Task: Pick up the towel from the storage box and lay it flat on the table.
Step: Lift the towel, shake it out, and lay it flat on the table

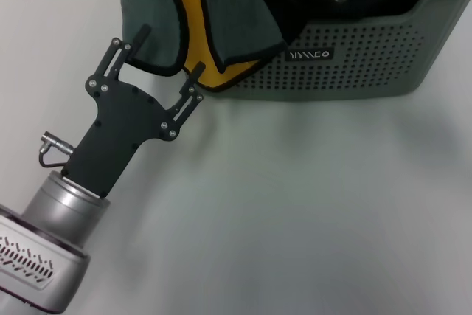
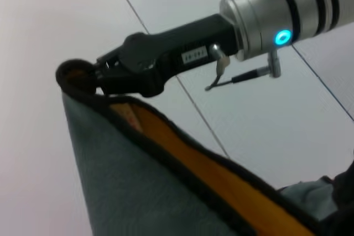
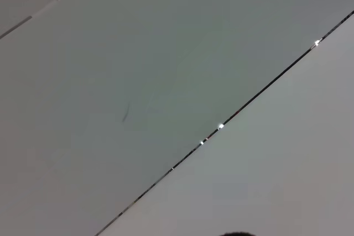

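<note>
Head view, towel (image 1: 214, 12): hanging from above at the far edge of the table (image 1: 295, 219), in front of the left end of the storage box (image 1: 369, 57); teal face outward, yellow face showing in the folds, black edging along the hem. Lower hem dangles well above the tabletop.
Head view, left gripper (image 1: 158, 64): I have it reaching in from the near-left corner, jaws spread wide, one finger (image 1: 118, 53) to each side of the towel's lower hem; nothing clamped between them that I can see.
Head view, right arm: only a silver section shows at the far-right corner, above the storage box.
Left wrist view, right gripper (image 2: 91, 75): raised high, clenched on the towel's top corner, cloth draping down from it; yellow band visible inside the black rim.
Right wrist view: ceiling panels only; nothing of the task shows.
Step in hand, my judgement: towel lifted clear of the box, second corner about to be taken by the left gripper.
Next move, my judgement: ease the left jaws onto the hem and close, then draw both arms apart toward the near edge and lower the cloth flat.
Risk: hem may slip from between the spread fingers before closing.
</note>
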Action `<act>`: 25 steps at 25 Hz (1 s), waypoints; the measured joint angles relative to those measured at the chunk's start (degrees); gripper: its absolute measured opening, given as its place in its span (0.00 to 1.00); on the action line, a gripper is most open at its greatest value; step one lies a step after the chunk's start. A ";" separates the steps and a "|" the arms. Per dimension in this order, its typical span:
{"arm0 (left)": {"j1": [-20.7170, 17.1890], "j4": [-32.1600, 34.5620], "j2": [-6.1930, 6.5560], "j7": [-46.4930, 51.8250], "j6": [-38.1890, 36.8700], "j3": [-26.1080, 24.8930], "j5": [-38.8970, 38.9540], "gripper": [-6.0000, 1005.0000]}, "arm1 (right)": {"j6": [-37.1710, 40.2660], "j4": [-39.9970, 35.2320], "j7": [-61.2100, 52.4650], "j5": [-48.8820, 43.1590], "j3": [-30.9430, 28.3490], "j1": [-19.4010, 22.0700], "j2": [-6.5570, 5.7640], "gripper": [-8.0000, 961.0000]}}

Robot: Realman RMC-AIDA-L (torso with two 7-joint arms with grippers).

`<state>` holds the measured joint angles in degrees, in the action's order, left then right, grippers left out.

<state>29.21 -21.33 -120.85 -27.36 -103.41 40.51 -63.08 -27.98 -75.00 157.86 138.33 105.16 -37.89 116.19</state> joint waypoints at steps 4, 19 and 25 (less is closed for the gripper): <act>0.03 -0.04 0.00 -0.07 1.15 -0.33 0.07 0.70 | -0.16 -0.23 -0.01 0.00 0.05 0.08 0.00 0.07; -0.63 -0.09 0.00 -0.22 1.46 -2.09 -0.10 0.59 | -0.33 -0.61 -0.01 0.00 0.05 0.50 0.04 0.08; -1.12 -0.03 0.00 0.30 1.44 -1.59 -0.41 0.35 | -0.33 -0.70 0.03 0.00 0.05 0.78 0.09 0.08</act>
<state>28.09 -21.36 -120.85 -27.07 -101.97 38.92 -63.48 -28.31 -75.71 157.89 138.33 105.21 -37.11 116.28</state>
